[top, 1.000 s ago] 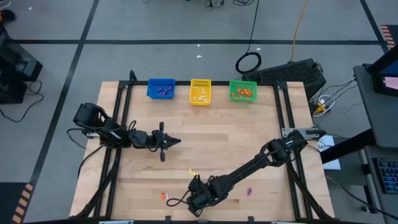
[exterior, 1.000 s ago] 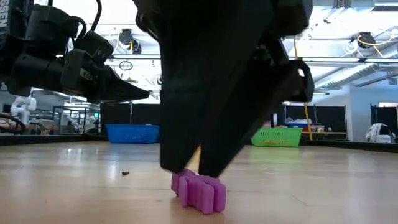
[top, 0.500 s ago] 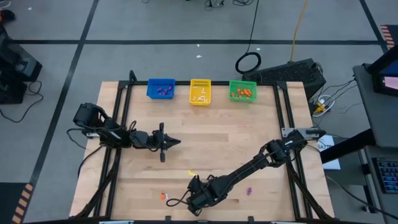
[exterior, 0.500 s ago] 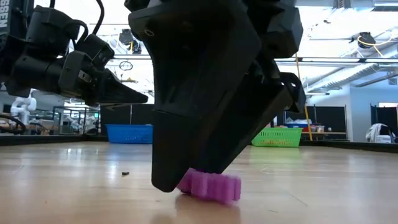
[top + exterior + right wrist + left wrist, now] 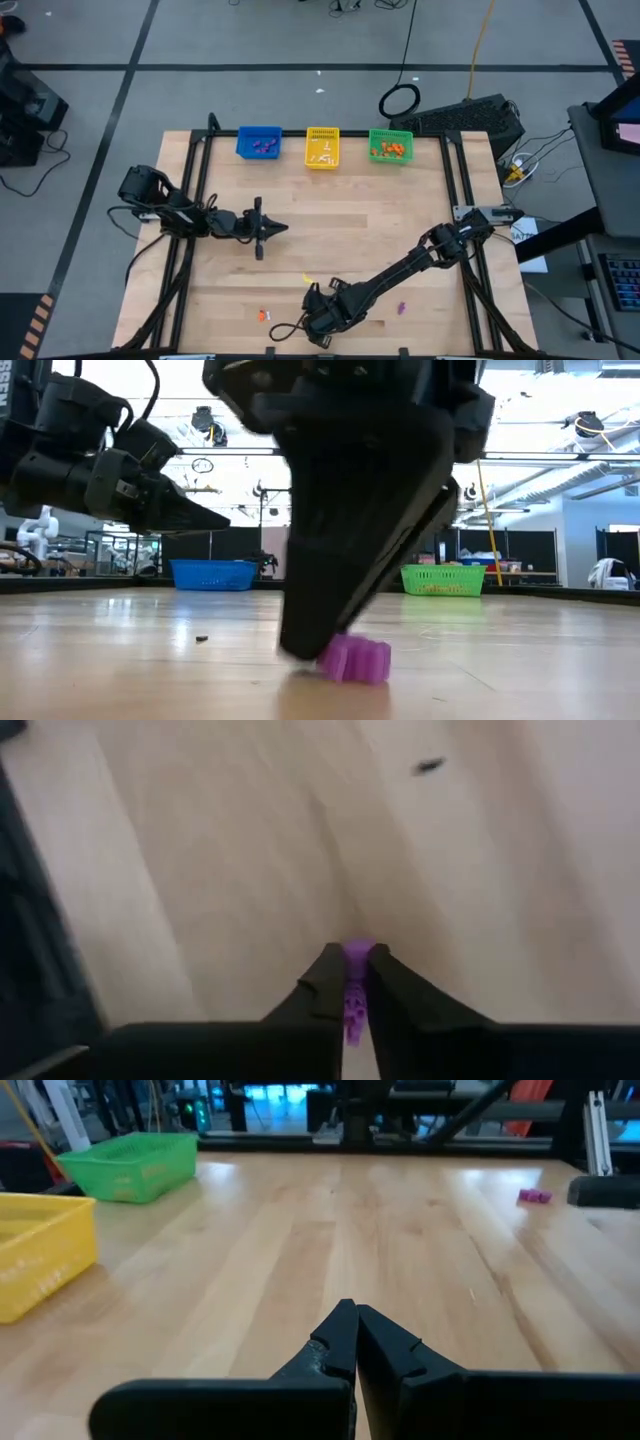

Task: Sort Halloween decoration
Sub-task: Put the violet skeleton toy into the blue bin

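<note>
Baskets blue [image 5: 259, 142], yellow [image 5: 322, 146], green [image 5: 390, 145] hold trinkets; right jaws pinch purple trinket [image 5: 354, 982], left jaws closed.

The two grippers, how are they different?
The right gripper is down at the table's near edge, pinching a purple trinket; the left gripper holds nothing. The right one points down at the wood; the left one hangs over the table's left middle, above the wood. Both are dark and shut.
</note>
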### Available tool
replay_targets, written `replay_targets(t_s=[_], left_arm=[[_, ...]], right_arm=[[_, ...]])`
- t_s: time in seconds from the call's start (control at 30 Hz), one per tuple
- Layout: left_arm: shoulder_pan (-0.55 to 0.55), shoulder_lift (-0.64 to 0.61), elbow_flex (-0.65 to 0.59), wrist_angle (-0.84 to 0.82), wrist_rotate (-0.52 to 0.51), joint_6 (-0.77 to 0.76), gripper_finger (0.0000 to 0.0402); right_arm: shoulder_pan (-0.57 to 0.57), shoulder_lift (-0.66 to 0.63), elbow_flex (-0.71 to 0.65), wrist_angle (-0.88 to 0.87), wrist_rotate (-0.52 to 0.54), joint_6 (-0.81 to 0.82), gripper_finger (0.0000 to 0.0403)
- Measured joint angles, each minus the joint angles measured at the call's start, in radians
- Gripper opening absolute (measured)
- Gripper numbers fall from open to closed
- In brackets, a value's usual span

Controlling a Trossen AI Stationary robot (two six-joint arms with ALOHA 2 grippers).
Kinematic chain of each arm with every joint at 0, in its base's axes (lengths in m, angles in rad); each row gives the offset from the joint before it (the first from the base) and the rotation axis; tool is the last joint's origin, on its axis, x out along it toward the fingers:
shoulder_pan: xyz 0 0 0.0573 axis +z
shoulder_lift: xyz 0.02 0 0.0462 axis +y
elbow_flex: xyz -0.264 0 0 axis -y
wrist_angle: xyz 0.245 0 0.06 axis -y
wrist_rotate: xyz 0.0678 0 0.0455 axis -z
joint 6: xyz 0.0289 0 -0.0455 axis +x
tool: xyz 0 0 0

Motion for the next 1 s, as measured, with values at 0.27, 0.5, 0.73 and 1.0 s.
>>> replay_targets(t_s=[0.27,0.5,0.73,1.0], left_arm=[[0.013,-0.027,-0.089,0.184,0.007,-0.004,0.0011],[0.012,-0.047,-0.09,0.129,-0.002,0.009,0.0011],[0.012,-0.096,-0.09,0.113,-0.053,0.035,0.0011],[0.012,-0.22,-0.09,-0.056,-0.064,0.036,0.0011]], right_arm=[[-0.08,-0.077,0.002,-0.002,0.112,-0.199,0.0005],[-0.195,-0.109,0.002,-0.005,0.142,-0.371,0.0003],[-0.342,-0.134,0.002,-0.011,0.187,-0.479,0.0001],[-0.495,-0.133,0.003,0.091,0.188,-0.631,0.0001]])
